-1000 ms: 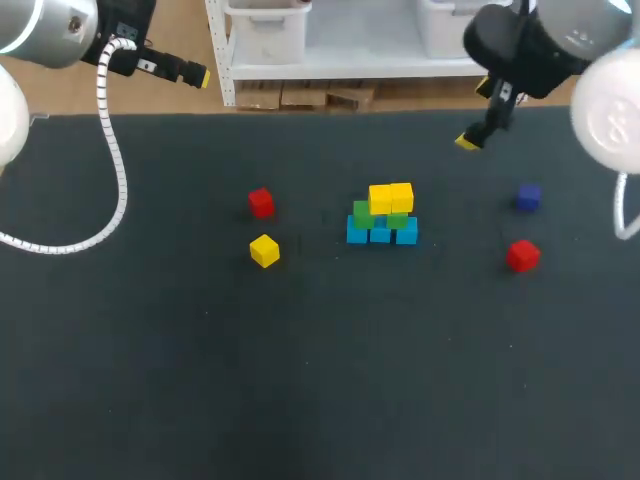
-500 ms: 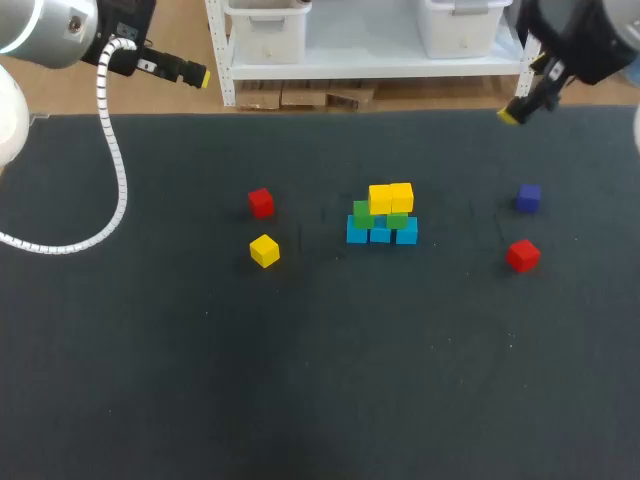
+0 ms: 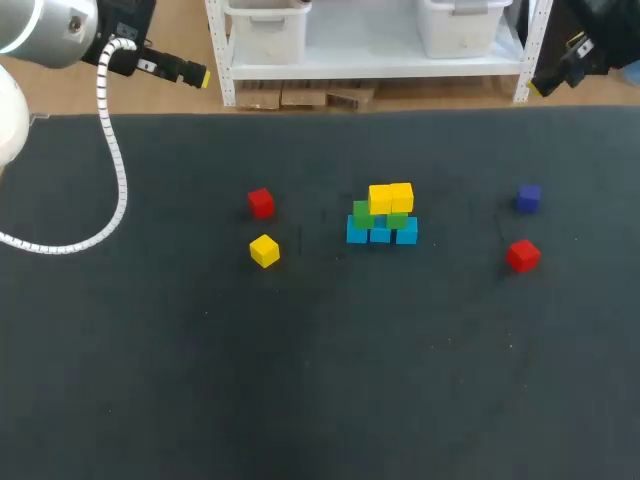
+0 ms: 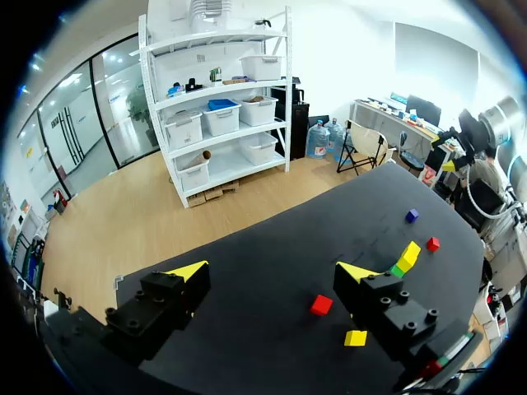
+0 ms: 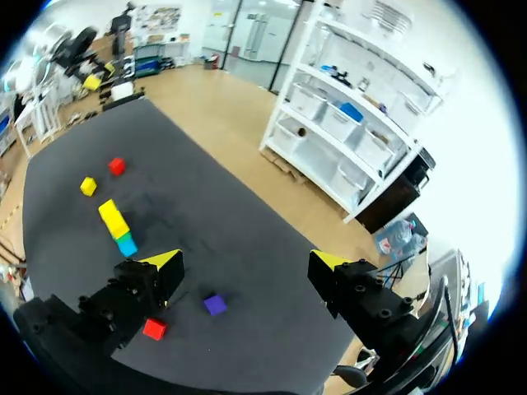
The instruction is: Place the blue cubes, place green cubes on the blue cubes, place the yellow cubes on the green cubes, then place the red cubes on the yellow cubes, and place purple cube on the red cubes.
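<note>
1. The dark desk [image 3: 300, 380] carries every cube.
2. The left hand [image 4: 273, 271] hangs by the far left edge, fingers wide and empty. The right hand [image 5: 245, 262] hangs by the far right corner, equally wide and empty.
3. Mid-desk, three blue cubes [image 3: 380, 233] form a row, with two green cubes [image 3: 362, 212] on them and two yellow cubes [image 3: 390, 197] on top.
4. A loose yellow cube [image 3: 264, 250] and the left red cube [image 3: 261, 202] lie to their left. The purple cube [image 3: 528, 197] and the right red cube [image 3: 522, 255] lie well to their right.

stack [image 3: 381, 215] mid table [image 3: 150, 380] — row of three, two on that, two on top. left-back cube [image 3: 261, 203] behind left-front cube [image 3: 264, 250], left of stack. right-back cube [image 3: 528, 198] behind right-front cube [image 3: 522, 255] — well right.
</note>
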Motion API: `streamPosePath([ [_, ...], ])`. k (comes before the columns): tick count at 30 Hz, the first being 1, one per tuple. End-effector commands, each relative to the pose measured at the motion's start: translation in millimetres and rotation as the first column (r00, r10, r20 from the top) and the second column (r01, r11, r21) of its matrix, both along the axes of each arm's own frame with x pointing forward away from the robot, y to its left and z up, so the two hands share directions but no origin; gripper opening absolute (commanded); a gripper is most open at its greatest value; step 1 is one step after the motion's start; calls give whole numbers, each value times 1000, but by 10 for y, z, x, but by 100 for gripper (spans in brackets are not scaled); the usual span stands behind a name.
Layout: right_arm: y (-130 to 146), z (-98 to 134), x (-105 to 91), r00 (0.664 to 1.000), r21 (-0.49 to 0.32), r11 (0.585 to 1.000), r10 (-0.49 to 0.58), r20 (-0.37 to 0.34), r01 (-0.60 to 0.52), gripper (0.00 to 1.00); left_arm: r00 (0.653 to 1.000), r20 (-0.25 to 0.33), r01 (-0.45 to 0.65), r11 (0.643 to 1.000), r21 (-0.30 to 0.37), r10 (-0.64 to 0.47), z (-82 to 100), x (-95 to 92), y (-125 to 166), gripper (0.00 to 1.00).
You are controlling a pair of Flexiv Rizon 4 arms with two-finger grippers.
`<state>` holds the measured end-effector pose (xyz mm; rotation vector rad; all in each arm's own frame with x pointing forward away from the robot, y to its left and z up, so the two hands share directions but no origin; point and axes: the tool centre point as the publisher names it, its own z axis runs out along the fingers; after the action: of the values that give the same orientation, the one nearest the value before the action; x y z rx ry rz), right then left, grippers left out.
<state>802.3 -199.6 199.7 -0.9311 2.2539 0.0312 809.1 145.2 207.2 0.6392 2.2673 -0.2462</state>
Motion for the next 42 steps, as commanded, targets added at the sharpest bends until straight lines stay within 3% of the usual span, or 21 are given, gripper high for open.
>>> streamPosePath([
  [1, -28, -50, 14, 997, -24, 998, -54, 47, 55, 100, 1000, 1, -1, 1000, 0, 1, -4, 9, -3, 100],
  [10, -19, -79, 33, 997, 9, 998, -57, 61, 57, 100, 1000, 1, -1, 1000, 0, 1, -4, 9, -3, 100],
  [39, -19, -79, 33, 997, 9, 998, -57, 61, 57, 100, 1000, 1, -1, 1000, 0, 1, -4, 9, -3, 100],
  [42, -19, -79, 33, 997, 9, 998, -57, 61, 57, 100, 999, -44, 1, 999, 47, 1, 47, -50, 12, 100],
])
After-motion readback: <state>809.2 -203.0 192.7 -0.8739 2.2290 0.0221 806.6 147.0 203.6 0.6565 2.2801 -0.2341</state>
